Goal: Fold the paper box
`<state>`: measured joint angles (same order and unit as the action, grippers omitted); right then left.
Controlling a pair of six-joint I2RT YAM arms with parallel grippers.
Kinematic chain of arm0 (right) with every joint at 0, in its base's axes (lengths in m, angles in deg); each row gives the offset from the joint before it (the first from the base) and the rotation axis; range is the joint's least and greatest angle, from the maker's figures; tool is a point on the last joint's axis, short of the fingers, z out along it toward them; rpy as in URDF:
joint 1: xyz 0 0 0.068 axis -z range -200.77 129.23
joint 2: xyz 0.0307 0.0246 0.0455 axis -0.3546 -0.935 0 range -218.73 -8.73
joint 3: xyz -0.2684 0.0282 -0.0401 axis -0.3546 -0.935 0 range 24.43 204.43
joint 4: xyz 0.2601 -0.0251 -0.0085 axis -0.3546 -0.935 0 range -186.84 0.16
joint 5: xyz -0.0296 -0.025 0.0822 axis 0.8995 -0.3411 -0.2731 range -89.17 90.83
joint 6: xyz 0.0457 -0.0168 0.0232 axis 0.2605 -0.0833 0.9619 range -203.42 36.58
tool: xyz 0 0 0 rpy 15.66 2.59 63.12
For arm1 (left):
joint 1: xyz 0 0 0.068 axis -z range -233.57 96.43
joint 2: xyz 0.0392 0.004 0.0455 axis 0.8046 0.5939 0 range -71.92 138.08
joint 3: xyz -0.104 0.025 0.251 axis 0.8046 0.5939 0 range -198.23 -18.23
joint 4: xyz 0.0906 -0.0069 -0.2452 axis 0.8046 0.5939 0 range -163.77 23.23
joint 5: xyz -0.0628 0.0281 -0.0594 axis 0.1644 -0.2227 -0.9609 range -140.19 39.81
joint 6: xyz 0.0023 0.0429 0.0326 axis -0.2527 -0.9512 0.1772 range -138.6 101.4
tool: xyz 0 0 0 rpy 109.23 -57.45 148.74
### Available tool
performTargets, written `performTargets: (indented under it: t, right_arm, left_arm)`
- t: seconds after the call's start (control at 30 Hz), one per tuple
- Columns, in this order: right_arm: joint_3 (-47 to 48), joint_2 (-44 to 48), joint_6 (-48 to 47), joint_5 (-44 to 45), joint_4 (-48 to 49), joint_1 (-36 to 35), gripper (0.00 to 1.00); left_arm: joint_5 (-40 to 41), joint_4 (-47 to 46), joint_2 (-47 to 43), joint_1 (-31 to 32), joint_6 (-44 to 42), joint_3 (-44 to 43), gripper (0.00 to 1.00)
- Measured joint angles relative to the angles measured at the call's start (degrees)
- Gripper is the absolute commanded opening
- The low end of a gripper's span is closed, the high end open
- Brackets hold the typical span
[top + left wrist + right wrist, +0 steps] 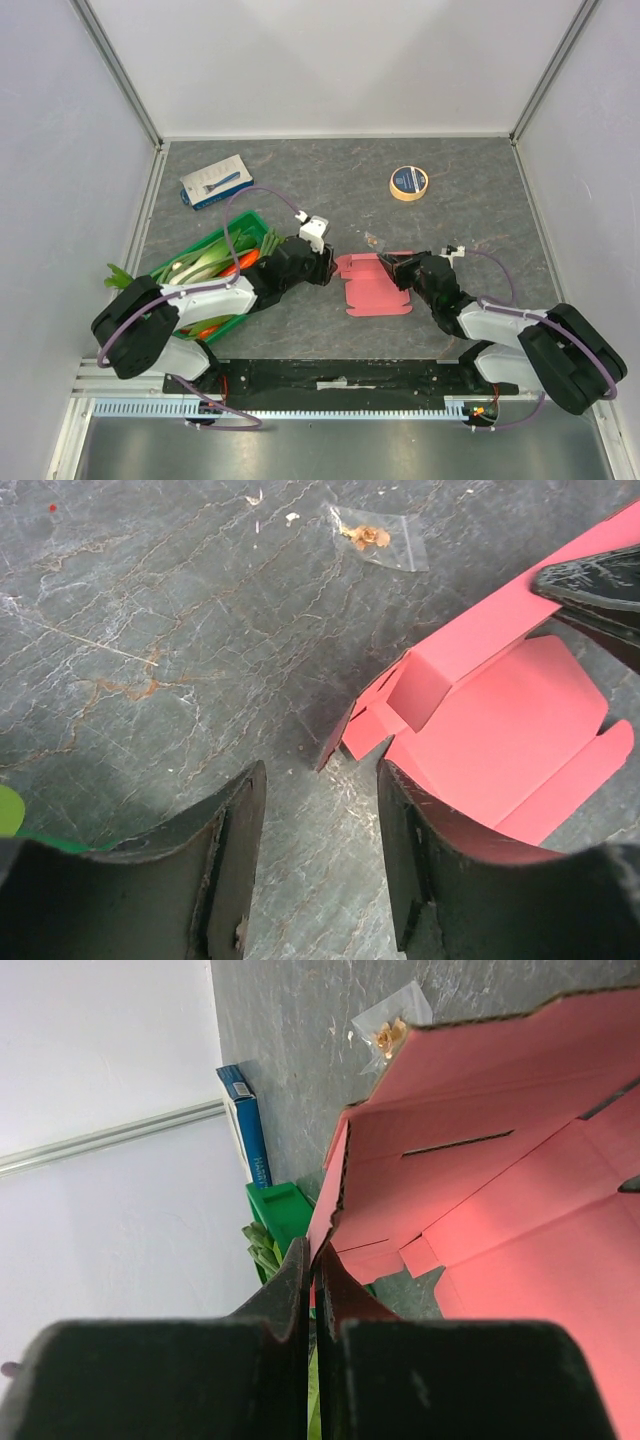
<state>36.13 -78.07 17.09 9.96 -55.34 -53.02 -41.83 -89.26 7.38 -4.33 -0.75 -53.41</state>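
The paper box [377,291] is a pink card cut-out lying mostly flat in the middle of the table, with its far flap raised. My right gripper [393,264] is shut on the edge of that raised flap; in the right wrist view the jaws [318,1265] pinch the card [480,1190] between them. My left gripper [327,262] is open and empty just left of the box. In the left wrist view its gripper [320,850] is over bare table, and the box [500,720] lies beside and partly behind the right finger [405,860].
A green crate [243,222] of vegetables stands under the left arm. A blue-and-white flat package [215,181] lies at the back left. A tape roll [409,183] lies at the back right. A small clear bag [378,537] lies just beyond the box.
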Motion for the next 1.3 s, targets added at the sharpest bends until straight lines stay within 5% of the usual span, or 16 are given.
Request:
performTargets:
  t: [0.23, 0.33, 0.47, 0.6, 1.1, 1.3]
  right_arm:
    - [-0.04, -0.96, -2.67, -0.02, 1.86, 0.24, 0.0]
    - [-0.04, -1.29, -2.89, -0.02, 2.29, 0.26, 0.0]
    - [-0.04, -1.88, -2.89, -0.07, 3.06, 0.28, 0.0]
    - [-0.11, -1.9, -3.63, -0.09, 3.52, 0.28, 0.0]
    - [-2.93, -1.77, -6.25, -0.15, 8.7, 0.98, 0.0]
    - [-4.63, -6.05, -7.17, -0.39, 18.14, 0.96, 0.0]
  left_arm:
    - [-1.86, -0.72, 4.92, -0.9, -0.2, -1.53, 0.59]
    - [-3.06, -0.98, 8.33, -0.94, -0.2, -3.41, 0.47]
    - [-4.42, -1.16, 12.0, -0.94, -0.26, -6.08, 0.18]
    - [-5.4, -0.48, 13.03, -0.9, 0.28, -7.65, 0.02]
    - [0.55, 1.51, 13.77, 3.3, 7.37, -9.16, 0.02]
    - [1.88, 3.91, 13.68, 2.21, 7.23, -11.06, 0.02]
